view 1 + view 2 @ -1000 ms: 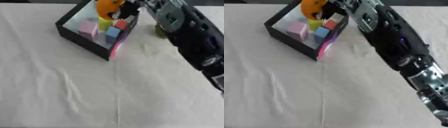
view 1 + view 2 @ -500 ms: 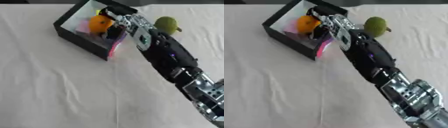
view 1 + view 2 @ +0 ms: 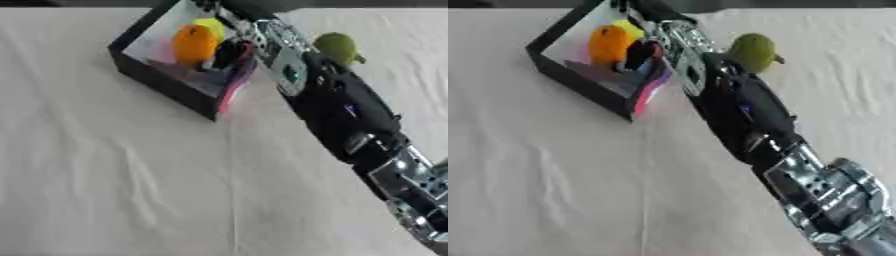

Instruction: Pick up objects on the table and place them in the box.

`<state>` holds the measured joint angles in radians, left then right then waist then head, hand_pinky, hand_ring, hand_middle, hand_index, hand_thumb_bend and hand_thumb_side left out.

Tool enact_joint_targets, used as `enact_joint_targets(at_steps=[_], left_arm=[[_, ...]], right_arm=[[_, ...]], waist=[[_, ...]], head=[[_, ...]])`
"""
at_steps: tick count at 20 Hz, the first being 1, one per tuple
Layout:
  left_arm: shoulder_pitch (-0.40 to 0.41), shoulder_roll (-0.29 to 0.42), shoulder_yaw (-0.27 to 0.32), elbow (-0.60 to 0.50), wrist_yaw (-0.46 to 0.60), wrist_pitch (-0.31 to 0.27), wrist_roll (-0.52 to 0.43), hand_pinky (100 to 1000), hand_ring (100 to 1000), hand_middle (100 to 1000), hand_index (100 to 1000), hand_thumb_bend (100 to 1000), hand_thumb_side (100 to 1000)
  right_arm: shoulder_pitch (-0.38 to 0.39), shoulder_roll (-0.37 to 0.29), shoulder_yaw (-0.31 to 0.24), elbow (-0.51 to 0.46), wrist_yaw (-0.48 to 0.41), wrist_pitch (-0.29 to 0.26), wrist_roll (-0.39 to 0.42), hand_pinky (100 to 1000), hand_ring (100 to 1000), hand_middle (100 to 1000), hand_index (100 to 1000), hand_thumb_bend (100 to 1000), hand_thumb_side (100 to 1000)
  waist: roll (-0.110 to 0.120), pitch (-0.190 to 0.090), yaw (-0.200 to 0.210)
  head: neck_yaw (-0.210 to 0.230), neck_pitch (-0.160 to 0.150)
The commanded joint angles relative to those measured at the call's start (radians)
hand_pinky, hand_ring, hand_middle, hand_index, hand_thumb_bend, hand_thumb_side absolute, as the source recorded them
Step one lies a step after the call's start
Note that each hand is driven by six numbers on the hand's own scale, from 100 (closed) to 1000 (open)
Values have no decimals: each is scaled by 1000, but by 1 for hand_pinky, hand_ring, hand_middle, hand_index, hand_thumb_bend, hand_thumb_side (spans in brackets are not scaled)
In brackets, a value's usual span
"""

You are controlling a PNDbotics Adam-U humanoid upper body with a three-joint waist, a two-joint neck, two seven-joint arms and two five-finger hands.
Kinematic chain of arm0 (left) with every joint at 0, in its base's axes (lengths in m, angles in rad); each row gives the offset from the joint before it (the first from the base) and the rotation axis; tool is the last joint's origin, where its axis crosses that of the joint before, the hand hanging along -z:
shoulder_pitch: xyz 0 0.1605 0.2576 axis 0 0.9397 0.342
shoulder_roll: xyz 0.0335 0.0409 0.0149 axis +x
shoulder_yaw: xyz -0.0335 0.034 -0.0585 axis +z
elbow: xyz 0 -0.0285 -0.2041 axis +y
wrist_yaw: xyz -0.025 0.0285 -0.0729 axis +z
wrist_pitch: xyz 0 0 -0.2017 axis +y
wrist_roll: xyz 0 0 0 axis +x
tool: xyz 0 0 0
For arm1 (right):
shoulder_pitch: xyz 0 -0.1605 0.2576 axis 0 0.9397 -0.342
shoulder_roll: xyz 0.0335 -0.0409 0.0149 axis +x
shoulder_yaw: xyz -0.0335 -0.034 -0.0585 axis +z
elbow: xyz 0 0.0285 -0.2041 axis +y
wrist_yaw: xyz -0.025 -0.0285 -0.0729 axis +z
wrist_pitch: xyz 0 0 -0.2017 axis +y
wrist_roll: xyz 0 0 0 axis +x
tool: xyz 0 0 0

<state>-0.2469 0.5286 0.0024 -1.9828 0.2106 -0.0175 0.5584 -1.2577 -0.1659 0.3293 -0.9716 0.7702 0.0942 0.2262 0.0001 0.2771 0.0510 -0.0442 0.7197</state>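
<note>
One item left: a green pear-like fruit [image 3: 753, 50] sits alone on the white surface [image 3: 105, 175], outside the box.
Box: the black box [image 3: 162, 86] stands at the top left, already holding an orange fruit [image 3: 193, 43], a yellow piece [image 3: 211, 25] behind it and pink blocks lower down.
Right arm: it stretches in from the lower right, all the way up over the box's far right corner.
Right hand: the right hand [image 3: 229, 50] is down inside the box just beside the orange fruit; its fingers are dark and blurred, so whether they are spread or curled I cannot tell.
Left hand: nowhere in either view.
Key relation: the green fruit lies to the right of the hand, across the forearm, just beside the arm and near the box's right side.
Next move, as I judge it: lift out of the box and swing right to the green fruit; the right arm is the one placed for it.
Risk: the forearm may nudge the fruit as it swings.
</note>
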Motion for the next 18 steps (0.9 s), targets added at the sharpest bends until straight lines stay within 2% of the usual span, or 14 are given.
enact_joint_targets(at_steps=[1,2,3,6,11,18], left_arm=[[-2,19,7,-17,4,4,0,576,733,736,809,388,709],[1,21,7,-17,3,4,0,576,733,736,808,387,709],[4,22,8,-17,2,5,0,576,733,735,808,388,709],[13,26,13,-17,-2,5,6,576,732,735,807,389,708],[21,32,17,-17,-8,5,13,575,733,735,808,390,707],[21,36,18,-17,-13,5,16,574,733,735,808,391,706]], right_arm=[[-30,-56,-19,-70,-48,14,41,851,826,856,953,657,175],[-30,-73,-23,-89,-67,19,54,851,824,854,953,524,160],[-29,-94,-26,-110,-87,23,67,851,824,852,952,647,178],[-14,-176,-37,-150,-132,36,101,851,821,841,933,636,211],[41,-301,-59,-152,-173,37,142,854,826,830,915,618,237],[101,-405,-95,-97,-166,4,213,867,848,844,925,599,266]], waist=[[6,-27,-3],[5,-28,-5],[4,-29,-8],[0,-32,-17],[-5,-34,-28],[-8,-29,-29]], head=[[9,1],[13,2],[16,4],[30,8],[44,10],[48,7]])
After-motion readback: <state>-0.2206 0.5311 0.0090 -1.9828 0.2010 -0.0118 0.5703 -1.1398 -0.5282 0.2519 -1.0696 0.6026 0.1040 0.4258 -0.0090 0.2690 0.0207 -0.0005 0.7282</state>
